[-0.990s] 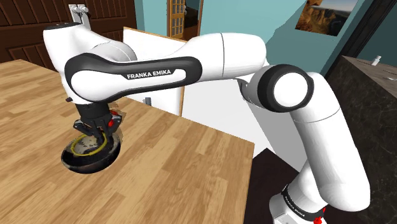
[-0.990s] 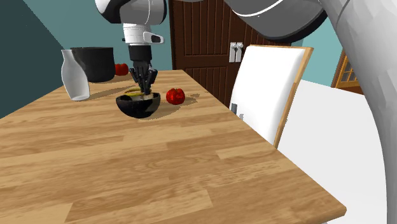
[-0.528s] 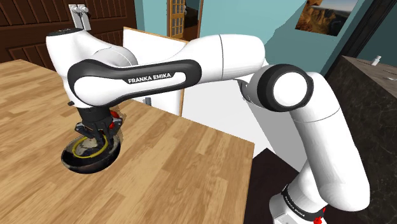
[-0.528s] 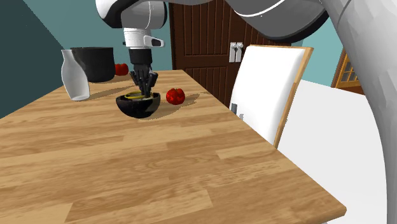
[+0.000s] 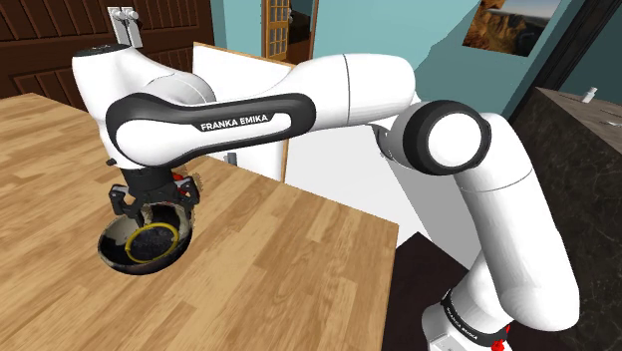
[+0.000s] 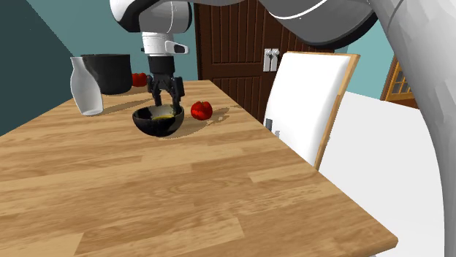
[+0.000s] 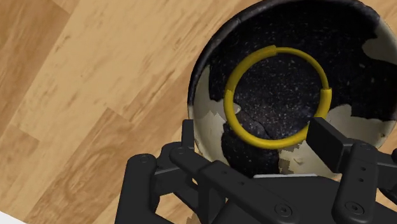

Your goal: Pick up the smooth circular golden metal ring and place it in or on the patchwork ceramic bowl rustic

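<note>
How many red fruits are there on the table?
2. One red fruit lies just beside the bowl; the other sits farther back, next to the black pot. The arm may hide more.

Golden ring (image 7: pixel 230 108) flat inside black, cream-patched bowl (image 7: pixel 213 119)

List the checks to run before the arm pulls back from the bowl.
1. Ring lies flat inside the bowl: ok.
2. Hand is open, fingers apart and not clasping the ring: ok.
3. Bowl stands upright on the table: no, it is tipped to one side.
4. Fingertips are above the bowl's rim: cannot tell; in the second exterior view they look about level with it.
5. Red fruit stands apart from the bowl, out of the way of a straight lift: ok.
</note>
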Tool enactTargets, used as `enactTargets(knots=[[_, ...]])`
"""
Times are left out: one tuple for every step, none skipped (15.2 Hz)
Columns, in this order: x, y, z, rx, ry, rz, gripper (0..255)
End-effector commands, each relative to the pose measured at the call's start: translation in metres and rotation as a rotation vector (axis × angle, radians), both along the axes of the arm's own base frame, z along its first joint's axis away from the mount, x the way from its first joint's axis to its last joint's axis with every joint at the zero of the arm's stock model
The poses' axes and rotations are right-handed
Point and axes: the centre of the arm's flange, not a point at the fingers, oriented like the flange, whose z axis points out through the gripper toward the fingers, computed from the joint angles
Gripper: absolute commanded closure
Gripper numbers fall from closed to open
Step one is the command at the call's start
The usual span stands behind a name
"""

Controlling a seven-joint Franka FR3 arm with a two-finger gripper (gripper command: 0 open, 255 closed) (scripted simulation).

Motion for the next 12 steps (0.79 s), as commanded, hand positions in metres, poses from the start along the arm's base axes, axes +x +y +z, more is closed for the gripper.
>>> enactTargets(knots=[[0.000, 0.000, 0.013, 0.000, 0.000, 0.000, 0], [0.001, 0.000, 0.026, 0.000, 0.000, 0.000, 0], [0.001, 0.001, 0.040, 0.000, 0.000, 0.000, 0], [0.001, 0.001, 0.050, 0.000, 0.000, 0.000, 0], [0.001, 0.001, 0.050, 0.000, 0.000, 0.000, 0], [0.001, 0.001, 0.050, 0.000, 0.000, 0.000, 0], [0.001, 0.001, 0.050, 0.000, 0.000, 0.000, 0], [0.001, 0.001, 0.050, 0.000, 0.000, 0.000, 0], [0.001, 0.001, 0.050, 0.000, 0.000, 0.000, 0], [0.001, 0.001, 0.050, 0.000, 0.000, 0.000, 0], [0.001, 0.001, 0.050, 0.000, 0.000, 0.000, 0], [0.001, 0.001, 0.050, 0.000, 0.000, 0.000, 0]])
